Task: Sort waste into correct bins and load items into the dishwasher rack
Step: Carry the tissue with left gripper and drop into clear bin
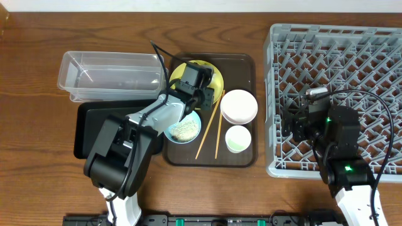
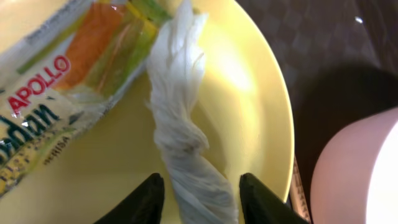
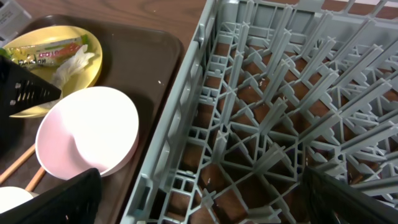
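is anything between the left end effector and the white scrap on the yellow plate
Nothing visible does. The left end effector has a finger on either side of the white scrap, which lies on the yellow plate. The snack wrapper lies beside the scrap, outside the fingers.

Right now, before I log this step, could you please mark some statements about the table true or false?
1. The white scrap lies on the yellow plate beside the snack wrapper. True.
2. The dishwasher rack holds the white bowl. False: the bowl sits on the brown tray; no dish shows in the rack.
3. The rice scraps are in the light blue bowl. True.
4. The right gripper is shut on a chopstick. False: it is open over the rack; both chopsticks lie on the tray.
5. The left gripper has a finger on each side of the white scrap. True.
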`<state>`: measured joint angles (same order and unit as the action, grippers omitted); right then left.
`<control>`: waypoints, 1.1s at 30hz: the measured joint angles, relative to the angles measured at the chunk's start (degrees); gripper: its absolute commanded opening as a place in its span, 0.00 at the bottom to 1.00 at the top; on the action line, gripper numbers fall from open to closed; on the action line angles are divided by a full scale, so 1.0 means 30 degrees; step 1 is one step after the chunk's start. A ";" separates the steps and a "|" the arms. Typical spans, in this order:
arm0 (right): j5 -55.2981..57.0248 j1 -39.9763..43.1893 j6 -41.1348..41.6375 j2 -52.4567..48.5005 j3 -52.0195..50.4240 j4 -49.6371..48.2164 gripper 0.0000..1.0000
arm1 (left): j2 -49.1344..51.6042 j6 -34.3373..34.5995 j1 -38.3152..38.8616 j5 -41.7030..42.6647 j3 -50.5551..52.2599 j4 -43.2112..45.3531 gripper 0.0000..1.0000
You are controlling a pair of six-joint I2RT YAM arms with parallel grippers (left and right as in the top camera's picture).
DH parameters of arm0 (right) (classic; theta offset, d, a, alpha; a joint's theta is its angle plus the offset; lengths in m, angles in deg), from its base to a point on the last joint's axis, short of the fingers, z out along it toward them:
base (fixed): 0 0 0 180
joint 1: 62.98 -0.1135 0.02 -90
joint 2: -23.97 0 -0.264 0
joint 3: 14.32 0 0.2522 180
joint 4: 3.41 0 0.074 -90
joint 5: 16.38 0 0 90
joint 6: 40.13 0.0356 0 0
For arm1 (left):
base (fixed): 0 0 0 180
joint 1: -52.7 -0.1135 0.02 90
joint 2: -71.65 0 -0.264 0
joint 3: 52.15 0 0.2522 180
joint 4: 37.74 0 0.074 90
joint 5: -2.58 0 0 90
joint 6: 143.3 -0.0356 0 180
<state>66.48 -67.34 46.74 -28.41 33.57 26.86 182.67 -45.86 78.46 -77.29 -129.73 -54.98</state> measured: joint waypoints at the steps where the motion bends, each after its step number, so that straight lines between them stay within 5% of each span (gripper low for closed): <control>1: 0.0000 0.0000 0.0000 0.0000 0.0000 0.0000 0.99 | 0.0000 -0.0007 0.0066 -0.0015 0.0000 -0.0175 0.40; 9: -0.0066 0.0000 0.0000 0.0000 0.0000 0.0000 0.99 | 0.0000 -0.0007 0.0350 -0.0007 0.0000 -0.1042 0.34; 14: -0.0080 0.0000 0.0000 0.0000 0.0000 0.0000 0.99 | 0.0000 0.0087 0.0350 -0.0102 0.0000 -0.0882 0.12; 23: -0.0131 0.0000 0.0000 0.0000 0.0000 0.0000 0.99 | -0.0546 0.0000 0.0306 -0.1734 0.0007 -0.0918 0.09; 33: -0.0138 0.0000 0.0000 0.0000 0.0000 0.0000 0.99 | -0.5544 0.0138 -0.1552 -0.2229 0.0000 -0.2098 0.09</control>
<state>66.07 -67.34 46.74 -28.41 33.57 26.86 166.04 -45.44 73.80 -83.98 -129.73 -61.28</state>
